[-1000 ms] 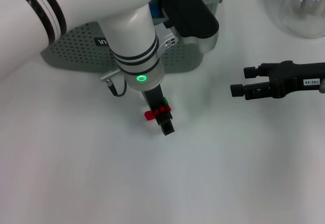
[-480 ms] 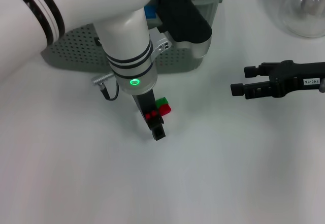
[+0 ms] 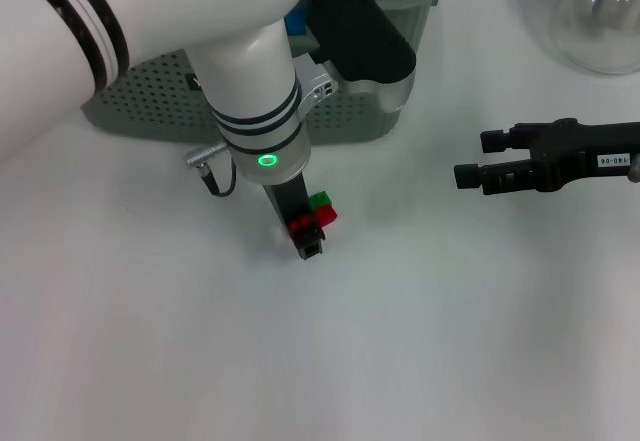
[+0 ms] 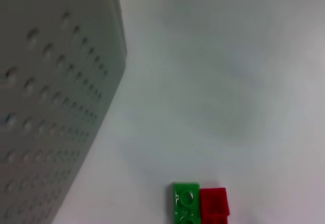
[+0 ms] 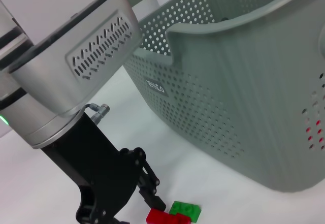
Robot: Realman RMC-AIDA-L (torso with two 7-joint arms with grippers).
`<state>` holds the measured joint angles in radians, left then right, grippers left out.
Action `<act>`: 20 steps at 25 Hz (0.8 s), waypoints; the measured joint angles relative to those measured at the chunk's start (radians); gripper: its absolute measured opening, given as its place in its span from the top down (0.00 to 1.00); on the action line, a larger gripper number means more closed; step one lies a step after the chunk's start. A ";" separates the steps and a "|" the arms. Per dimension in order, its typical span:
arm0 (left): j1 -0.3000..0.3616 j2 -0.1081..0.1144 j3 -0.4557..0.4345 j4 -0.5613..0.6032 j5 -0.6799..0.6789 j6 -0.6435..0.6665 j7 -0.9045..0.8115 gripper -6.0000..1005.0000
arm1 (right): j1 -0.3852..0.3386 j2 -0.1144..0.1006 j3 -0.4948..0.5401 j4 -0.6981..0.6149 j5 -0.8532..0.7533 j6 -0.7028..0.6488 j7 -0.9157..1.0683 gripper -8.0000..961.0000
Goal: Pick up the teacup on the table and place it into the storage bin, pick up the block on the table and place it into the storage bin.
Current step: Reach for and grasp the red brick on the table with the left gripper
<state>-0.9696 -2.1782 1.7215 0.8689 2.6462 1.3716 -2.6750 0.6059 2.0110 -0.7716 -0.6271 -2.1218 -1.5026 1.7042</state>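
The block lies on the tabletop, touching our left gripper, lowered for the pick; its jaws are partly open, and we cannot tell whether they are moving. The bin stands just behind. Our right gripper waits well aside, parted, empty.

In the head view the white left arm covers most of the grey-green perforated plastic storage bin, hiding its inside. The left gripper hides part of the red-and-green studded block, so jaw contact cannot be told. The clear glass flask is cut off by the edge.
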 joint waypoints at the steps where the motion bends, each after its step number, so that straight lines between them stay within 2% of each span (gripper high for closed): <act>1: -0.001 0.000 0.000 -0.003 0.000 -0.003 -0.002 0.42 | 0.000 0.000 0.000 0.000 0.000 0.000 0.000 0.08; 5: -0.002 0.000 0.001 -0.004 0.000 -0.007 -0.006 0.56 | -0.002 0.000 0.000 0.000 0.000 -0.001 0.000 0.08; 20: -0.005 0.000 0.018 -0.019 0.000 -0.040 -0.019 0.57 | -0.003 0.002 0.000 -0.005 0.000 -0.008 0.000 0.09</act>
<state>-0.9742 -2.1782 1.7394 0.8499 2.6461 1.3311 -2.6941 0.6028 2.0125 -0.7716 -0.6321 -2.1218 -1.5108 1.7043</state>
